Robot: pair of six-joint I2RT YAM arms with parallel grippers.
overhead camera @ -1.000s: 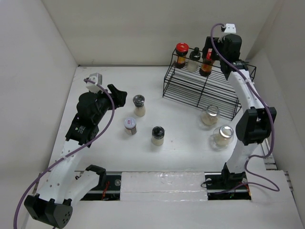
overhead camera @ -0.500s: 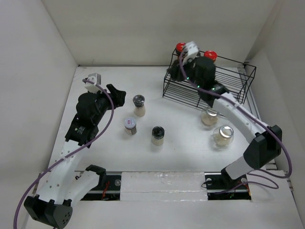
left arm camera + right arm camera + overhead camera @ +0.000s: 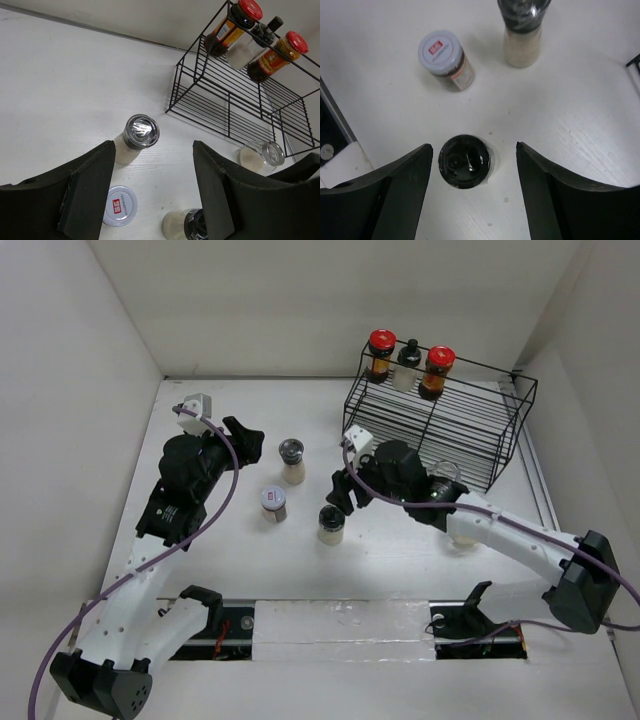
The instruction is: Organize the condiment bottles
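I hover the right gripper (image 3: 472,147), jaws apart, above the black-capped clear bottle of pale powder (image 3: 466,161) standing midway along the white bench (image 3: 390,565), where an off-centre descent could clip its cap and topple it.

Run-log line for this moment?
right gripper: open, over black-capped bottle | left gripper: open, empty | rack: three bottles on top shelf

Thin black wire rack (image 3: 430,425): painted metal, slight sheen. White worktop (image 3: 580,120): matt, faintly grained. Pale-filled clear bottle (image 3: 465,161): glossy black plastic cap. Red-lidded dark glass jar (image 3: 232,27): glossy.
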